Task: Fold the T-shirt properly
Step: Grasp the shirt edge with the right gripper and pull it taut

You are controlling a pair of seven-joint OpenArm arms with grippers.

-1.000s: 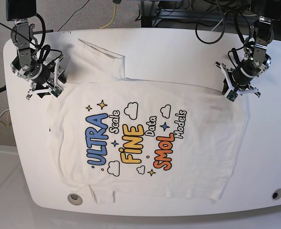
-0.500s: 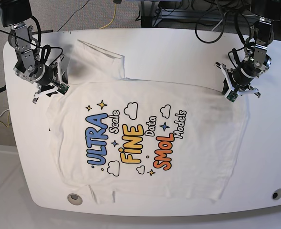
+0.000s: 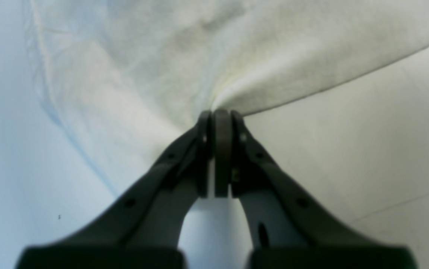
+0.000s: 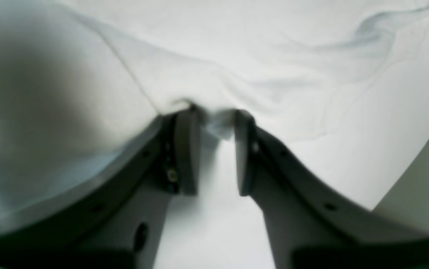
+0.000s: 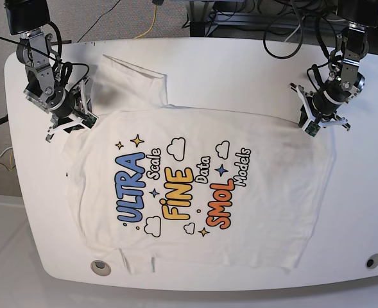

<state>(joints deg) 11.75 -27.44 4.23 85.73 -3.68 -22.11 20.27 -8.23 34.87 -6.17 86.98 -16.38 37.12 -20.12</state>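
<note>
The T-shirt [image 5: 195, 192] lay print side up on the white surface [image 5: 253, 64], spread nearly flat, its body taking up most of the middle. One sleeve was turned up and partly doubled over near the far edge, and a few wrinkles showed along the near hem. No real fold had been made in it, so the task looked to be at its very start, with every fold yet to be done.

The left claw [image 3: 217, 114] was closed tight, its jaws pressed together on a pinch of white cloth at the shirt's edge, the fabric drawn up into a small peak where it met the tips. In the base view this claw [image 5: 318, 125] sat at the shirt's corner on that view's right.

The right claw [image 4: 214, 116] stood part open, its jaws apart with a bit of cloth edge bunched between the tips; whether it had any hold of that cloth could not be told. In the base view it [image 5: 70, 122] was at the opposite upper corner, by the turned-up sleeve.

By my judgement one corner was secured and the other was only being taken, so lifting and folding remained, along with straightening the sleeve
</note>
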